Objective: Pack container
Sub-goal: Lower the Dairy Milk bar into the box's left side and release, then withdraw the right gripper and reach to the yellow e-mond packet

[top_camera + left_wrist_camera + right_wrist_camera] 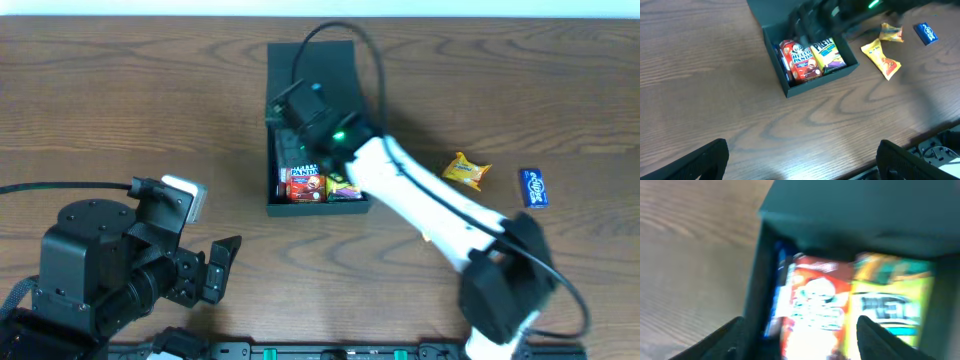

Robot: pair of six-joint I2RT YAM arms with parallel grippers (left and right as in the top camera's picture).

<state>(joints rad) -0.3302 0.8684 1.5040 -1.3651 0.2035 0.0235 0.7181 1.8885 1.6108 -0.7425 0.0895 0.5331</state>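
The container (320, 62) is a dark teal-black box with its flap lid open at the back. It also shows in the left wrist view (816, 82) and the right wrist view (865, 210). Inside stand a red Hello Panda box (305, 186) (801, 60) (815, 305), a green-yellow Pretz box (346, 187) (829, 52) (890, 305) and a thin blue packet (780, 292) against the left wall. My right gripper (297, 135) (807, 340) is open and empty, just above the Hello Panda box. My left gripper (215, 270) (805, 165) is open and empty, high over bare table, left of and nearer than the container.
A yellow-orange snack packet (467, 170) (890, 32) and a blue packet (533, 187) (926, 32) lie on the table right of the container. Another yellow-orange packet (881, 60) lies nearer, mostly under my right arm in the overhead view. The table's front edge is close behind my left gripper.
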